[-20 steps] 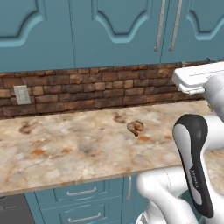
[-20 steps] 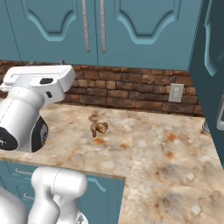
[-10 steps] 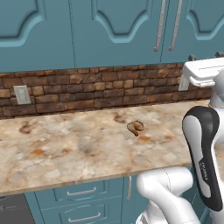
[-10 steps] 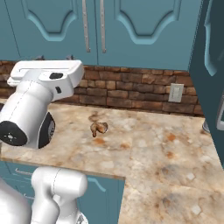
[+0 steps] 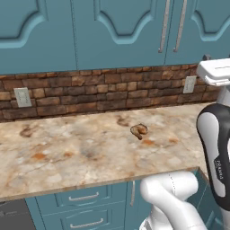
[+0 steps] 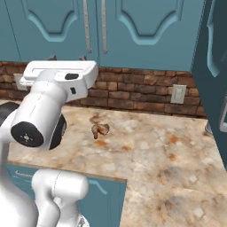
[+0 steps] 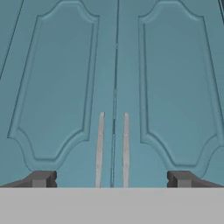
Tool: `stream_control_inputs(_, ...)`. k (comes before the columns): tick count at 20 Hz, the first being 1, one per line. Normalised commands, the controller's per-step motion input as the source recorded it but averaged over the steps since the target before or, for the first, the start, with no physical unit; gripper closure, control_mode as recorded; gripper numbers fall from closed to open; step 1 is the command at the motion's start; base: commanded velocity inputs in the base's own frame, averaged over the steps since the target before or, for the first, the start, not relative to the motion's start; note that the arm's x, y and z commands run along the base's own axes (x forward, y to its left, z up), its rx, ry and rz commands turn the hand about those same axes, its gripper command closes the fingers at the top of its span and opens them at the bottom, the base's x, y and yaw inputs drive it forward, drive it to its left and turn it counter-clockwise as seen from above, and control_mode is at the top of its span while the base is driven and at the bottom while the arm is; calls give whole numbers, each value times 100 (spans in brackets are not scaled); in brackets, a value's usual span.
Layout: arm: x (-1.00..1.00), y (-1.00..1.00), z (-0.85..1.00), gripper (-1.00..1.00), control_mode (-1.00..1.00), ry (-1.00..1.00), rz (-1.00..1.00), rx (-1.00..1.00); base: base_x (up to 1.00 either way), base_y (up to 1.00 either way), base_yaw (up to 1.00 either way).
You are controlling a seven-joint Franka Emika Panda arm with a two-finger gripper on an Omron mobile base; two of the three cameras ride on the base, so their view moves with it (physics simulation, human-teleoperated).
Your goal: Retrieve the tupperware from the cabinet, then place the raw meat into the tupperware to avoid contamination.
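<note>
Nothing is done yet: the cabinet (image 7: 116,65) is closed, its 2 handles (image 7: 100,148) dead ahead of the hand (image 7: 111,178), whose fingers stand wide apart and empty. The raw meat (image 5: 139,130) lies on the table (image 5: 67,157); the tupperware is presumably inside.

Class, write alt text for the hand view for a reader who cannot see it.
The open gripper faces the closed teal cabinet head-on. Its two dark fingertips stand wide apart on either side of the pair of vertical silver handles at the seam between two arched-panel doors.
</note>
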Motion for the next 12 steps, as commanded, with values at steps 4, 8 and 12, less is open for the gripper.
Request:
stream_control_inputs(4, 22, -10, 0, -100, -100, -1, 0, 1, 0, 0, 0)
stream_control_inputs(8, 21, -6, -1, -100, -100, -2, 0, 0, 0, 0, 0)
stream_control_inputs(12, 23, -5, -2, -100, -100, -3, 0, 0, 0, 0, 0)
